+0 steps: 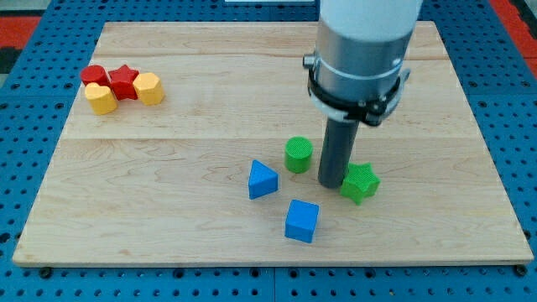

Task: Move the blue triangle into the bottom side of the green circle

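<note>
At the view's left of the wooden tabletop (210,92), a red block (93,74), a red star (124,81), a yellow heart-shaped block (101,99) and a yellow block (148,88) sit bunched together, touching. Toward the middle, the blue triangle (262,179) lies just beside the green circle (298,154), down and to the view's left of it, the two apart. A blue cube (302,221) sits below them. The arm has no fingers; its rod's tip (331,184) stands between the green circle and a green star (360,183), close against the star, right of the triangle.
</note>
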Robot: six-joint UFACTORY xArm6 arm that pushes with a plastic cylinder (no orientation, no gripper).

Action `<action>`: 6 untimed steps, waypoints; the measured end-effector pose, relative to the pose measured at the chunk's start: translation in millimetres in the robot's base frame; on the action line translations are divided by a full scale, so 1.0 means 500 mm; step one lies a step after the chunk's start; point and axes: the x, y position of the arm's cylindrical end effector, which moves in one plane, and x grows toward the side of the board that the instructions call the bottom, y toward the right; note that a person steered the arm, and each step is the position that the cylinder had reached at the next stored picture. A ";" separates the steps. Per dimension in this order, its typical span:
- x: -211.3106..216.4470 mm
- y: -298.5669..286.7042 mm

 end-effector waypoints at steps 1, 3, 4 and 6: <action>0.069 -0.126; 0.008 -0.258; -0.044 -0.168; -0.096 -0.008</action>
